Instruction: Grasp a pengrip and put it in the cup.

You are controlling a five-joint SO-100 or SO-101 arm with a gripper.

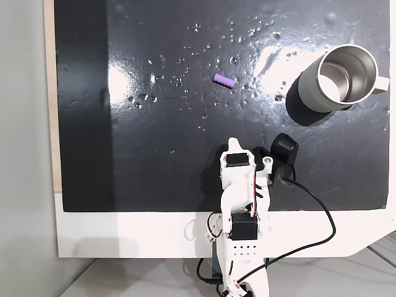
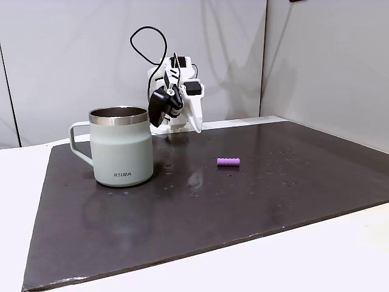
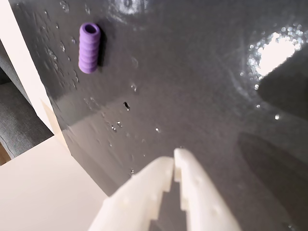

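Gripper fingers pressed together, holding nothing. Pengrip lies flat on black mat, well ahead of fingertips, off to left in wrist view.

Risk — small ribbed cylinder likely rolls or squirts away if fingers close off-centre.

Cup upright, well apart from fingers — interior bare steel, empty.

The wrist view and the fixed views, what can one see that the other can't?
The wrist view alone shows the hole in the end of the pengrip and the claw tips closed together above the dark mat. A fixed view alone shows the cup, empty, standing off to the right, and the white arm. Both show the purple pengrip lying loose on the mat, ahead of the claw.
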